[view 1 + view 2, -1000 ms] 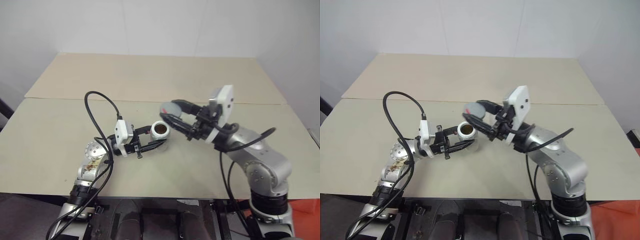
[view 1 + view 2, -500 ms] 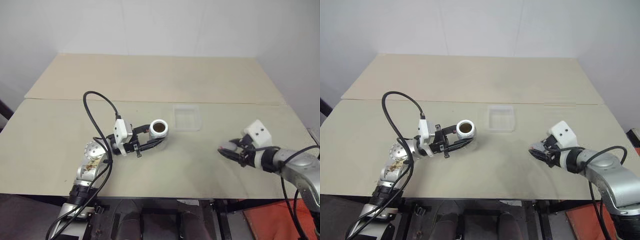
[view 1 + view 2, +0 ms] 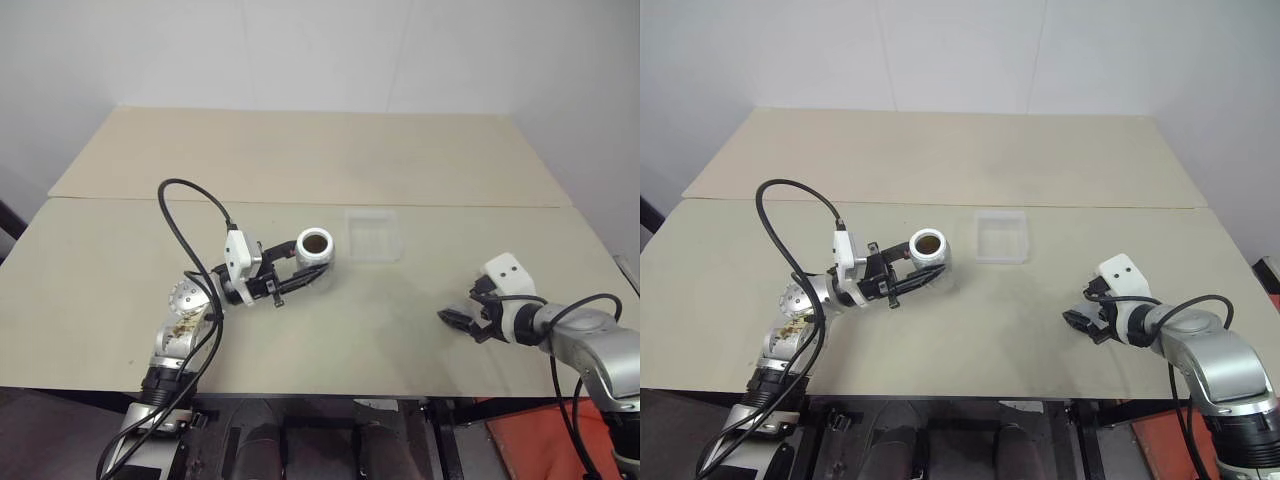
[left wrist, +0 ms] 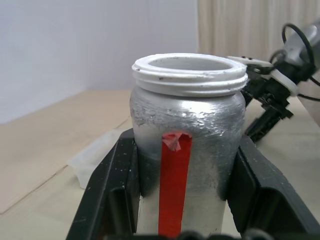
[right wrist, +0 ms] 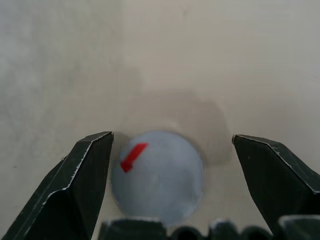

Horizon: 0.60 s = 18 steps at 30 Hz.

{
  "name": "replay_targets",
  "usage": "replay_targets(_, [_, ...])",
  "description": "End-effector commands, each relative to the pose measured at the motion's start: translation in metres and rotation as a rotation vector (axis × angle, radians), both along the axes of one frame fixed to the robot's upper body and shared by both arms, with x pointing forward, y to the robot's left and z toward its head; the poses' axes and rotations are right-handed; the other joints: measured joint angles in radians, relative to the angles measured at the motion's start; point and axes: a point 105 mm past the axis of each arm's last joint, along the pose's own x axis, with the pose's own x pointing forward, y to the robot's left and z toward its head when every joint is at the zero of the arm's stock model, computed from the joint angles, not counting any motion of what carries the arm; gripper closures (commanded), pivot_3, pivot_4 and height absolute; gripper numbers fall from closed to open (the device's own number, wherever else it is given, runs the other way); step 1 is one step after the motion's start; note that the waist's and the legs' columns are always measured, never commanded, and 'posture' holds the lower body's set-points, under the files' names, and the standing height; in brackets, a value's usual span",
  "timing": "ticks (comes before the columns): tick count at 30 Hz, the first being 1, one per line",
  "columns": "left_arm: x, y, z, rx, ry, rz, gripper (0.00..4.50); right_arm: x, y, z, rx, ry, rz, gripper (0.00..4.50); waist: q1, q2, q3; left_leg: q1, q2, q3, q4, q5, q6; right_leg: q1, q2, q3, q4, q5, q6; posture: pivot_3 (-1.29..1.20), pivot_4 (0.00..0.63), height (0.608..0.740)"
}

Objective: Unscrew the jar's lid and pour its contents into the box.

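My left gripper (image 3: 318,264) is shut on the jar (image 3: 316,246), holding it upright just above the table. The jar is whitish with a red stripe (image 4: 174,185), its mouth is uncapped, and dark contents show inside. Black fingers (image 4: 107,192) clamp both its sides. The clear box (image 3: 372,235) lies on the table just to the right of the jar, a little farther back. At the right, near the table's front edge, my right gripper (image 5: 171,136) stands open over the table. The round grey lid (image 5: 159,175), marked with a red scrap, lies flat between its fingers, touching neither.
The beige table (image 3: 300,150) has a seam running across its middle. A black cable (image 3: 190,215) loops up from my left arm. My right gripper (image 4: 270,97) shows beyond the jar in the left wrist view. Bare tabletop lies between the box and the right gripper.
My right gripper carried the lid from beside the jar down to the right front of the table, then opened and let it go. The jar rose slightly in the left gripper.
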Motion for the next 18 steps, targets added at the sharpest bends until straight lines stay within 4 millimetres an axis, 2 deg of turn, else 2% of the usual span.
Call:
replay_targets(1, [0.024,-0.005,0.008,0.088,-0.032,0.090,2.57,0.009,0.008,0.054,0.009,-0.234,0.027,0.03,0.001,0.000,0.000,0.000,0.000,0.000,0.000,0.000,0.000,0.000,0.000,0.000,0.000,0.000,0.000,0.00,0.150,0.740])
replay_targets(4, [0.045,-0.009,0.006,0.157,0.006,0.159,2.57,0.010,0.016,0.066,0.020,-0.283,0.056,0.03,0.005,0.000,0.000,0.000,0.000,0.000,0.000,0.000,0.000,0.001,0.000,0.000,0.000,0.000,0.002,0.00,0.150,0.740])
replay_targets(7, [0.076,-0.021,0.008,0.262,0.006,0.257,2.57,0.008,0.028,0.075,0.011,-0.338,0.084,0.03,0.014,0.000,0.000,-0.001,-0.001,-0.001,0.000,0.000,0.000,0.000,0.000,0.000,-0.002,0.000,0.001,0.00,0.150,0.740])
replay_targets(11, [0.113,-0.044,0.024,0.404,-0.141,0.397,2.57,0.000,0.038,0.080,0.012,-0.357,0.124,0.03,0.028,-0.002,0.001,-0.004,-0.002,-0.001,0.000,0.000,0.000,-0.001,0.000,-0.001,-0.003,0.001,0.002,0.00,0.150,0.740])
replay_targets(13, [0.124,-0.057,0.035,0.513,-0.283,0.459,2.57,-0.005,0.042,0.081,0.004,-0.366,0.146,0.03,0.028,-0.002,0.001,-0.005,-0.002,-0.001,0.000,0.000,0.000,-0.001,0.000,-0.002,-0.005,0.001,0.002,0.00,0.150,0.740])
replay_targets(16, [0.129,-0.076,0.052,0.659,-0.532,0.505,2.57,-0.010,0.047,0.080,0.005,-0.373,0.158,0.03,0.026,-0.002,0.001,-0.006,-0.002,-0.001,0.000,-0.001,0.002,-0.001,-0.001,-0.002,-0.006,0.001,0.002,0.00,0.150,0.740])
replay_targets(18, [0.128,-0.092,0.063,0.838,-0.840,0.518,2.57,-0.014,0.048,0.079,0.000,-0.375,0.163,0.03,0.025,-0.003,0.002,-0.007,-0.002,-0.002,0.000,-0.001,0.002,-0.002,-0.001,-0.002,-0.006,0.000,0.003,0.00,0.150,0.740])
